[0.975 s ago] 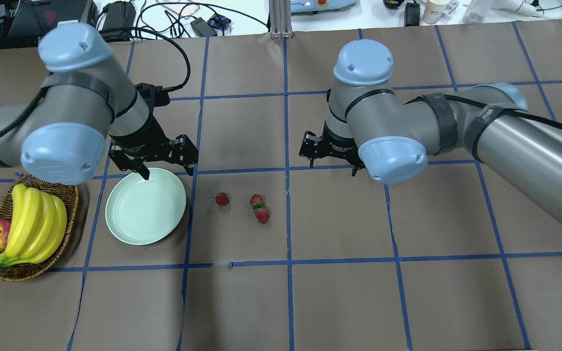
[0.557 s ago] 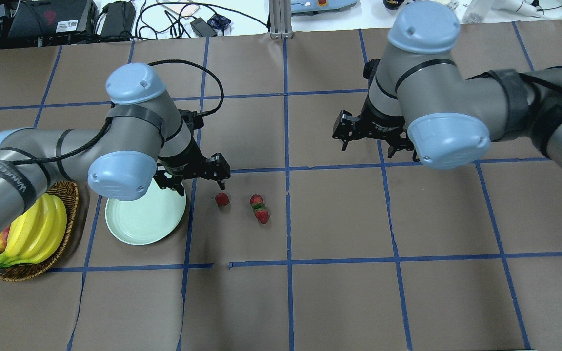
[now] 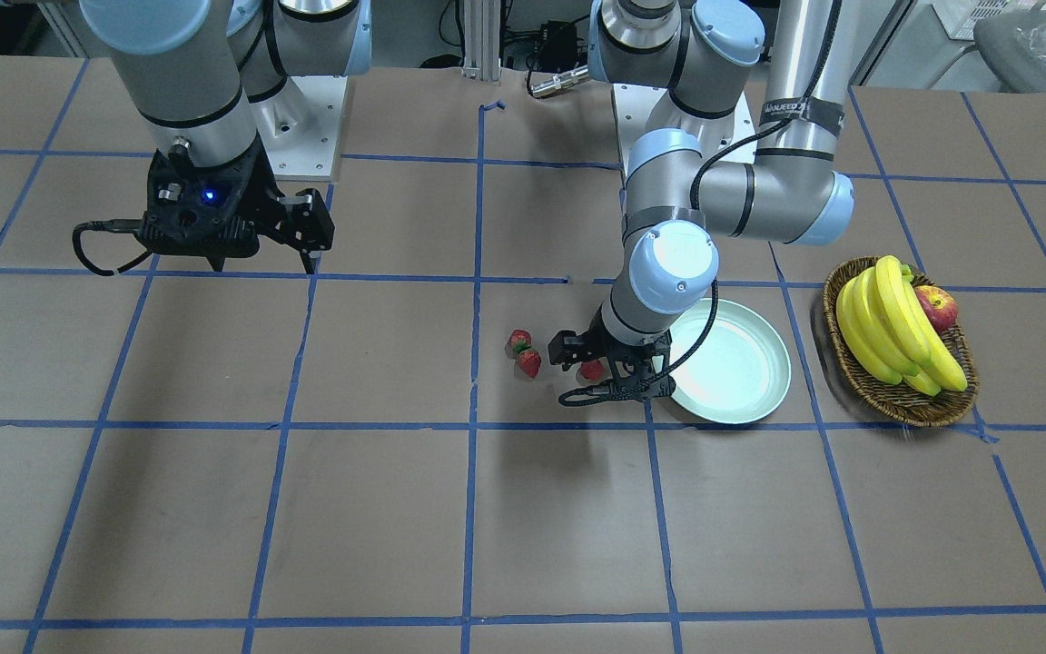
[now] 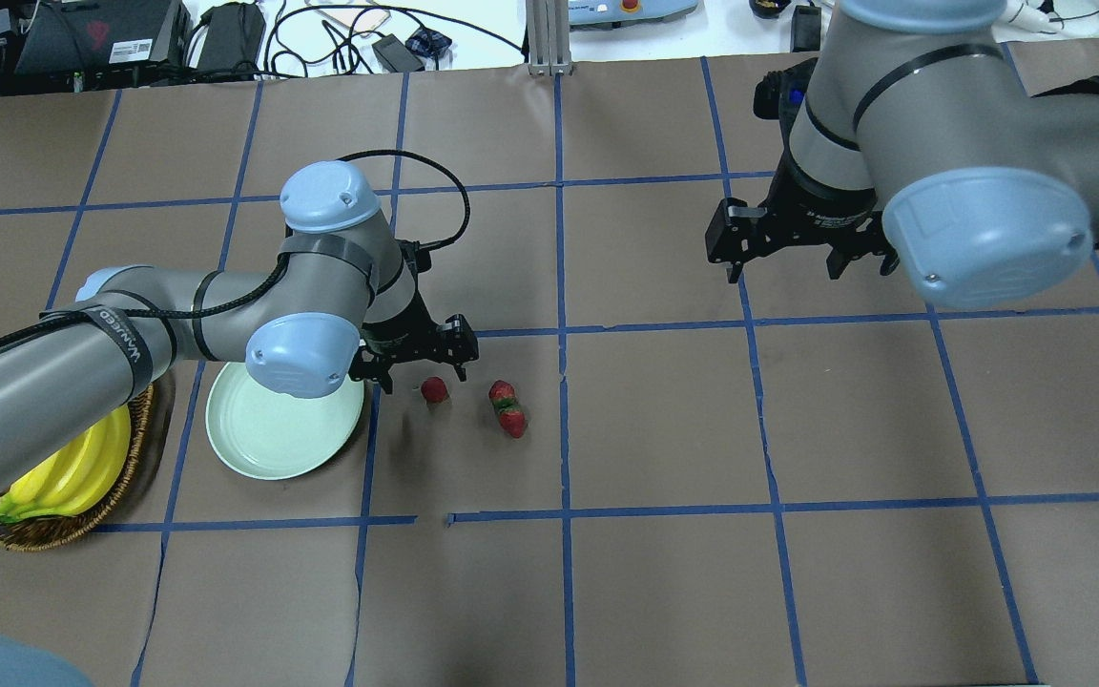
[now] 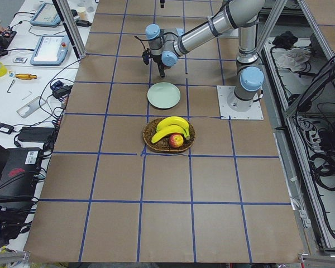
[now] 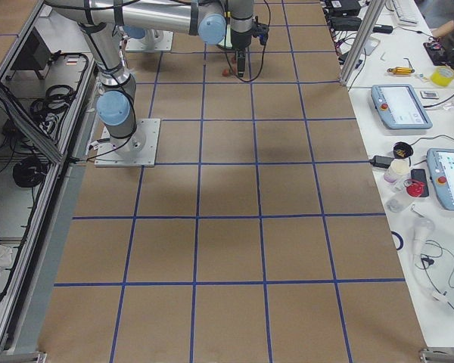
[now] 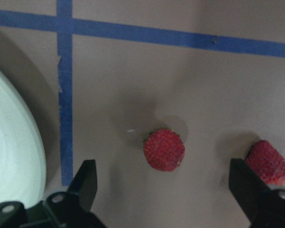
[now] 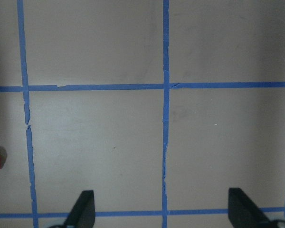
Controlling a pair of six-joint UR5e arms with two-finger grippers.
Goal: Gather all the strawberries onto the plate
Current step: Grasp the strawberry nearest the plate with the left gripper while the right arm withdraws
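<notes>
An oval brown wicker basket (image 3: 913, 416) sits on the brown paper-covered table (image 3: 378, 345). It holds a bunch of yellow bananas (image 3: 886, 322) and a red-yellow apple (image 3: 937, 307) (the apple is tucked against the bananas, at the basket's edge). Blue tape lines (image 3: 470, 509) divide the paper into squares. On the white bench (image 6: 450, 121) past the table lie two grey screen pendants (image 6: 399, 106), a yellow tape roll (image 6: 442, 76) and tangled black cables (image 4: 321, 38).

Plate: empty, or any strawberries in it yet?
Empty. The plate shows a bare surface; all three strawberries lie on the table beside it.
</notes>
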